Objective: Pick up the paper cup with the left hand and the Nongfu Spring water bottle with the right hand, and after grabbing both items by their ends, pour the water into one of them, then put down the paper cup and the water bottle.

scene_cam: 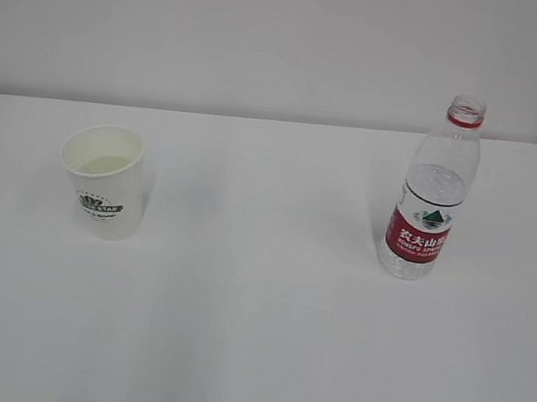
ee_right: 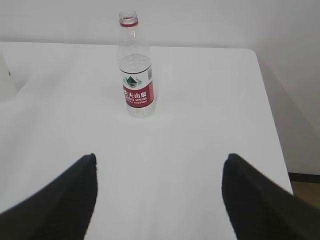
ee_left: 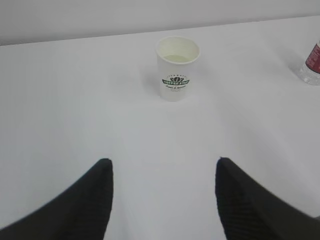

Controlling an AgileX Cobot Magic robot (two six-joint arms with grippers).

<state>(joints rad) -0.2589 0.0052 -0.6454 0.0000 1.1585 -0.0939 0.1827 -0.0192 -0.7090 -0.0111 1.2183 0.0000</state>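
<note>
Both arms are hanging back here. The cup (scene_cam: 103, 179) sits upright on the white worktop (scene_cam: 252, 336) at about 9 o'clock, the bottle (scene_cam: 433, 192) upright at about 3, well apart. Left pincer (ee_left: 162, 200) is spread fairly wide and empty, cup dead ahead at its 12. Right pincer (ee_right: 157, 197) is wide open, nothing in it, bottle a bit left of its 12. I'd say go in level and square, grab the cup low, and nudge right leftward first so the bottle doesn't tip.
</note>
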